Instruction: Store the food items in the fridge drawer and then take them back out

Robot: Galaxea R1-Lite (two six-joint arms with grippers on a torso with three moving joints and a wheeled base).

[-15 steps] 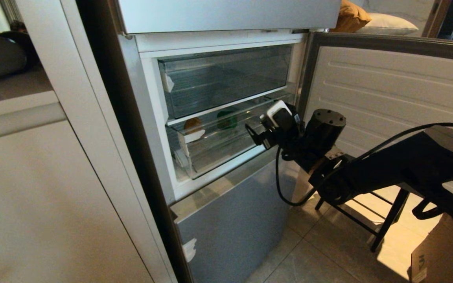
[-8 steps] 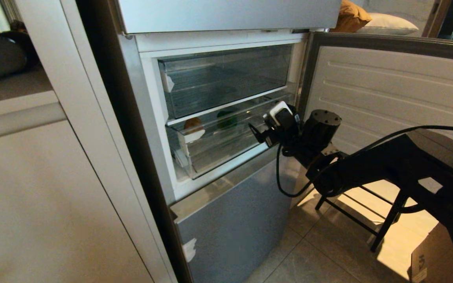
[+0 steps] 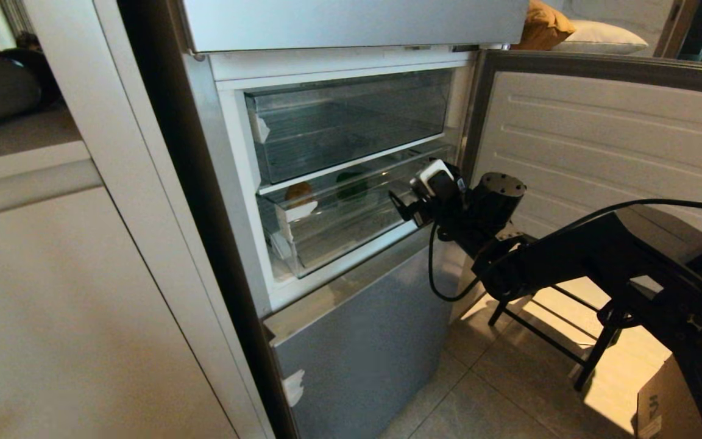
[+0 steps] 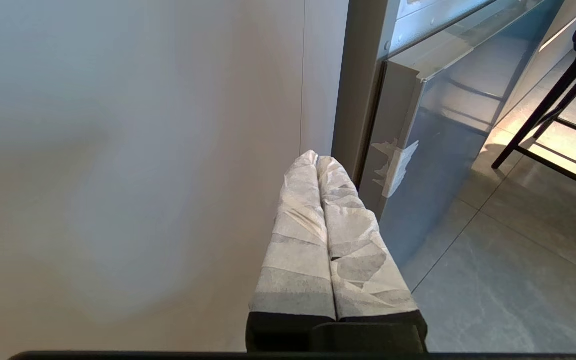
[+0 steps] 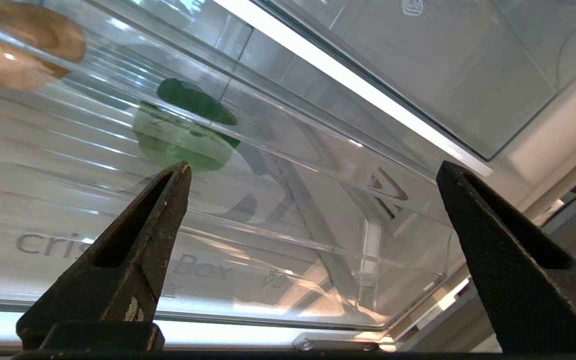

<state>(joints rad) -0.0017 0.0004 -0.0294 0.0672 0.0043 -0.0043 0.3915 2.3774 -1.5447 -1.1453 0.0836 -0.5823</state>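
The floor (image 3: 509, 390) is made of grey tiles and fills the lower right of the head view, with warm light on it. A beige cabinet (image 3: 52, 305) takes up the left side. The silver-grey fridge (image 3: 363, 341) stands in the middle, and its door (image 3: 601, 134) hangs open at the upper right. A black stool (image 3: 595, 360) stands on the tiles at the lower right, behind the right arm, and a cardboard box (image 3: 662, 402) sits in the bottom right corner. A pillow (image 3: 601, 38) shows at the top right. In the fridge there are two clear drawers. The upper drawer (image 3: 351, 122) is pushed in. The fridge drawer (image 3: 333, 225) below it is in the centre of the frame, and the potato (image 3: 298, 192) and the green pepper (image 3: 351, 186) lie inside it, the potato at the left end and the pepper near the middle, well apart. The right gripper (image 3: 401, 206) is just in front of the drawer's right part, with its jaws spread wide and nothing between them. The right wrist view shows more: the pepper (image 5: 183, 130) looks blurry through the clear front wall (image 5: 218, 260), and one dark fingertip (image 5: 178, 175) is near it. The left wrist view shows the left gripper (image 4: 318, 165), wrapped in white tape and pressed together on nothing, low beside the cabinet. The head view does not show it.
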